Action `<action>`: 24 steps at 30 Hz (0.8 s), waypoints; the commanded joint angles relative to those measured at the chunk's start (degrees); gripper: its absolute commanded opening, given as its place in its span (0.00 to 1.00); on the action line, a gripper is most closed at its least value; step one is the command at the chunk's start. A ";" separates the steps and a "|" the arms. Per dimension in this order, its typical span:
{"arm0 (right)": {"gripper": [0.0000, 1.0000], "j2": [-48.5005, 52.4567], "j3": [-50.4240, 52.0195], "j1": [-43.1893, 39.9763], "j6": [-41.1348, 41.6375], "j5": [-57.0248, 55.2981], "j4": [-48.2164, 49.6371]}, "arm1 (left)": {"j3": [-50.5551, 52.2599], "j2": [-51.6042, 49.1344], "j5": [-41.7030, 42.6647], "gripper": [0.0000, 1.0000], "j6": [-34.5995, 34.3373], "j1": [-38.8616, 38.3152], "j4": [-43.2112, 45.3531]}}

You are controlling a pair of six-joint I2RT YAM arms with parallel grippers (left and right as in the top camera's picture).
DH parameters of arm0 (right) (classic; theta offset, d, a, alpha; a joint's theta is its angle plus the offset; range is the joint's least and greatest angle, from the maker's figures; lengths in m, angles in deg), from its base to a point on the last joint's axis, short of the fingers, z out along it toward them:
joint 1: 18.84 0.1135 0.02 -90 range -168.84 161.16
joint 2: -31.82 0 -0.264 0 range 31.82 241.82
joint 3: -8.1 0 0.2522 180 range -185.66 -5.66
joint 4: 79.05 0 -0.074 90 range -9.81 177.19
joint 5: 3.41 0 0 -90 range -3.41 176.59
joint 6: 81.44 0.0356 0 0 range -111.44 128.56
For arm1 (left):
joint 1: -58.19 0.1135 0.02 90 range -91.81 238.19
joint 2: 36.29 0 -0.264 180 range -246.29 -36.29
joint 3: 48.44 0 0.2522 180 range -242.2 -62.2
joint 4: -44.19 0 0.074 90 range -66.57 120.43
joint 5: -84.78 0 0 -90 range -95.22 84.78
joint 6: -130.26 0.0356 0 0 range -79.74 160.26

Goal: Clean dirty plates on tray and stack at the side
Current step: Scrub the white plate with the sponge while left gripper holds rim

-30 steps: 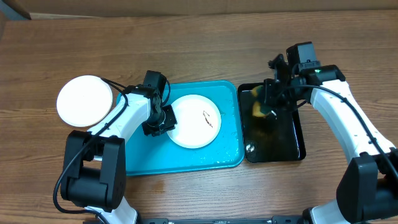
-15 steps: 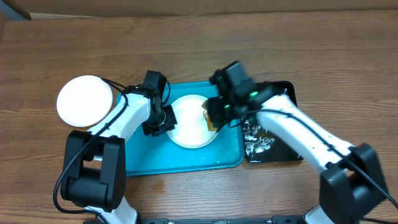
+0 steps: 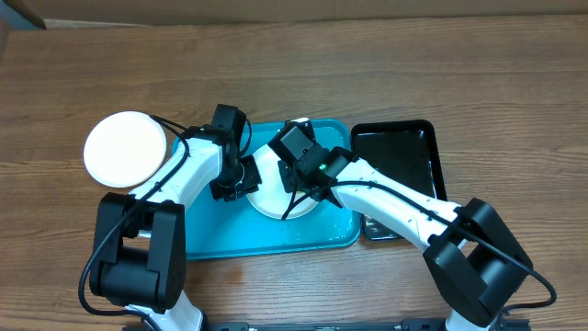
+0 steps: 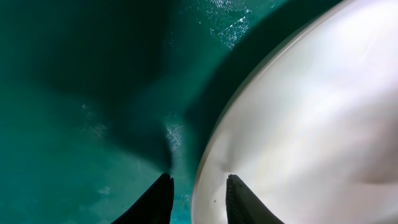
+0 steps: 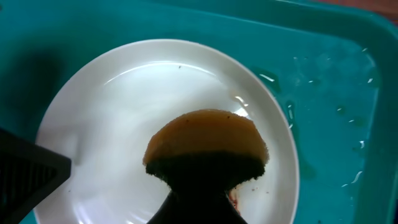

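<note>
A white plate (image 3: 266, 188) lies in the turquoise tray (image 3: 276, 234). My left gripper (image 3: 237, 176) is part open around its left rim; in the left wrist view its fingers (image 4: 199, 186) straddle the plate's edge (image 4: 311, 124) above the tray floor (image 4: 74, 93). My right gripper (image 3: 299, 170) is over the plate, shut on a yellow sponge (image 5: 205, 140) with a dark scrub side, pressed on the plate (image 5: 124, 124). A small reddish-brown smear (image 5: 233, 196) shows beside the sponge. A clean-looking white plate (image 3: 126, 147) sits on the table to the left of the tray.
A narrow black tray (image 3: 395, 156) stands right of the turquoise tray, with wet foam at its front end. Water drops lie on the tray floor (image 5: 336, 93). The right arm stretches across the tray's right half.
My right arm carried the sponge from the black tray leftward onto the plate in the turquoise tray. The left gripper stayed on the plate's rim.
</note>
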 commanded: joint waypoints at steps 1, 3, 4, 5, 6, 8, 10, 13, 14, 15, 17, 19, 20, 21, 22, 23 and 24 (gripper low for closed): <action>0.08 0.02 -0.48 -0.04 -0.55 -2.95 1.73 | -0.31 0.28 0.46 0.30 1.40 -0.37 0.11; 0.08 0.44 0.68 -0.04 -2.01 -3.02 4.07 | -0.31 0.28 0.46 0.31 1.40 -0.37 0.07; 0.08 0.70 1.11 -0.13 -2.56 -2.97 4.90 | -0.31 0.28 0.46 0.31 1.40 -0.37 0.07; 0.09 1.03 1.62 -0.15 -2.75 -2.99 5.77 | -0.31 0.28 0.46 0.31 1.40 -0.37 0.07; 0.11 1.53 2.01 -0.15 -2.75 -2.99 6.29 | -0.31 0.28 0.46 0.30 1.40 -0.37 0.04; 0.16 2.40 2.08 -0.20 -2.78 -2.99 6.40 | -0.31 0.28 0.46 0.31 1.40 -0.37 0.04; 0.23 2.75 2.08 -0.20 -2.84 -2.99 6.38 | -0.31 0.28 0.46 0.30 1.40 -0.37 0.04; 0.39 2.69 2.08 -0.20 -4.31 -2.97 7.21 | -0.31 0.28 0.44 0.31 1.40 -0.37 0.07; 0.42 2.69 2.08 -0.20 -4.52 -2.99 7.37 | -0.31 0.28 0.46 0.31 1.40 -0.37 0.09; 0.45 2.69 2.08 -0.20 -4.55 -3.02 7.45 | -0.31 0.28 0.46 0.31 1.40 -0.37 0.11; 0.47 2.69 2.08 -0.20 -4.74 -3.02 7.43 | -0.31 0.28 0.46 0.31 1.40 -0.37 0.09; 0.47 2.78 2.10 -0.20 -5.40 -2.99 7.39 | -0.31 0.28 0.46 0.31 1.40 -0.37 0.07; 0.47 2.86 2.10 -0.20 -5.60 -3.02 7.39 | -0.31 0.28 0.46 0.31 1.40 -0.37 0.07; 0.47 3.04 2.12 -0.20 -5.60 -3.02 7.45 | -0.31 0.28 0.46 0.31 1.40 -0.37 0.07; 0.47 3.28 2.14 -0.20 -5.60 -3.02 7.65 | -0.31 0.28 0.46 0.31 1.40 -0.37 0.07; 0.47 3.52 2.14 -0.17 -5.60 -2.99 7.74 | -0.31 0.28 0.46 0.31 1.40 -0.37 0.07; 0.47 3.85 2.14 -0.20 -5.60 -3.06 7.82 | -0.31 0.28 0.46 0.31 1.38 -0.37 0.07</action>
